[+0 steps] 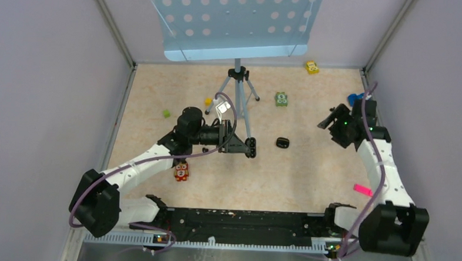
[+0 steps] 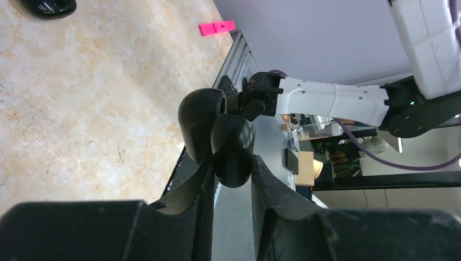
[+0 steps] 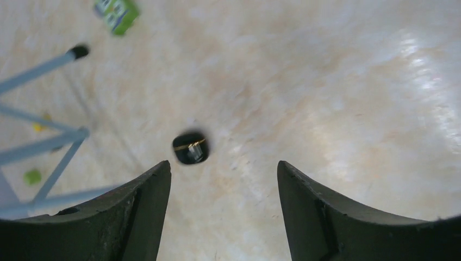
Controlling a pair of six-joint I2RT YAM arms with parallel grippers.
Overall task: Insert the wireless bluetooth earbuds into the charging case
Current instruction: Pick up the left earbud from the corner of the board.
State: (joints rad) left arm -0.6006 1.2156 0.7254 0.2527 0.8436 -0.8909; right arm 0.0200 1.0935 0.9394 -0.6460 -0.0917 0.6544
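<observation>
Left gripper (image 2: 232, 163) is out over the middle of the table (image 1: 309, 175), jaws nearly closed. It pinches a small, glossy black, two-lobed charging case. Cannot tell whether the lid is up. One lobe sits between the fingertips (image 2: 204, 185) and the other bulges out past them. The case is held clear of the table surface.

- Another black object: a rounded pebble, on the table slightly right of centre. It lies near the left gripper's tip but apart from it, with nothing touching it.
- Right wrist view: the other black object shows a thin gold line and a pale glint across its top.
- Right gripper (image 3: 223, 168): raised over the right half of the table, jaws spread wide, nothing between them. The other black object lies on the table beyond its left finger.

Other items:
- Tripod (image 1: 237, 101) stands toward the far edge, carrying a perforated pale-blue panel (image 1: 239, 19).
- Green block (image 1: 282, 99) sits right of the tripod.
- Yellow toy car (image 1: 312, 67) is at the far edge.
- Blue object (image 1: 353, 99) is near the right edge, partly hidden behind the right arm.
- Small yellow block (image 1: 208, 101) and small green block (image 1: 166, 113) lie left of the tripod.
- Orange numbered block (image 1: 181, 171) is beside the left forearm.
- Pink piece (image 1: 361, 189) is near the right edge.
</observation>
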